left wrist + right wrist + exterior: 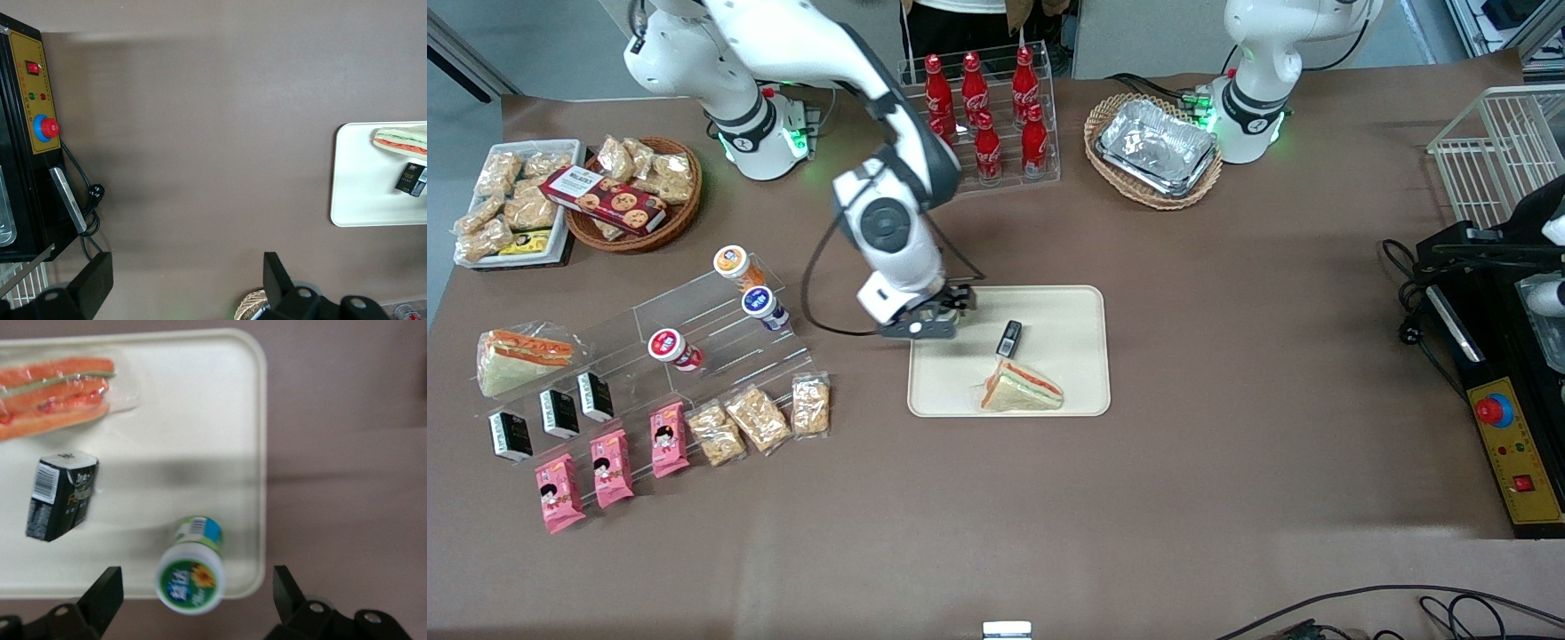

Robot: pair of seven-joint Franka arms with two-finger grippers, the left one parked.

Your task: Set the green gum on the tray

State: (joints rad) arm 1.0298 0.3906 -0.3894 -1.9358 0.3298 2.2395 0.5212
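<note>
The green gum (190,577), a small bottle with a white-rimmed green lid, rests on the cream-beige tray (187,420) close to one corner and its rim. My right gripper (195,590) hangs directly above it, open, with both fingers (107,590) well apart from the bottle. In the front view the gripper (947,311) sits over the tray's (1067,356) edge at the working arm's end, and the gum is hidden under it. The tray also shows in the left wrist view (363,187).
A wrapped sandwich (1021,389) and a small black box (1008,338) lie on the tray. A clear stepped stand holds a red-lidded bottle (671,347), a blue-lidded bottle (763,307) and snack packs. Cola bottles (983,98) and a foil tray in a basket (1156,147) stand farther from the camera.
</note>
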